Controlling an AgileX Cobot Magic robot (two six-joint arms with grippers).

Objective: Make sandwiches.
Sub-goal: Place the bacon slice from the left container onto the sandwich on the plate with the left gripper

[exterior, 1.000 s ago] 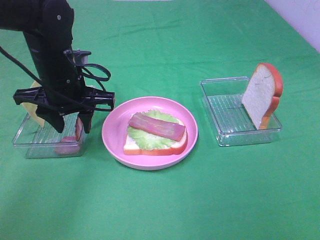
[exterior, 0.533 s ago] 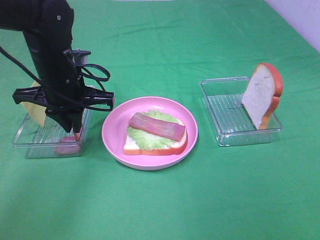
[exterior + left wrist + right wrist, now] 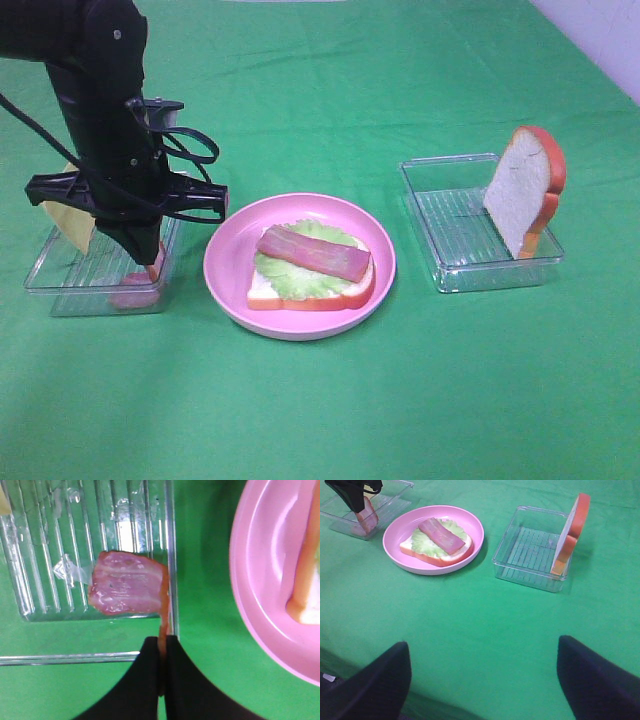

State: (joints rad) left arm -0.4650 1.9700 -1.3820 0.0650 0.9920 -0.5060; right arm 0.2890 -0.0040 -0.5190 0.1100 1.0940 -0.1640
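Bacon strip (image 3: 127,589) pinched by its thin edge in left gripper (image 3: 161,652), hard against tray (image 3: 171,540) wall; may slip or snag there on lift. Right gripper (image 3: 482,655) gapes, idle.

left end effector (image 3: 163,647) | was spread, now clamped | on bacon strip (image 3: 125,589)
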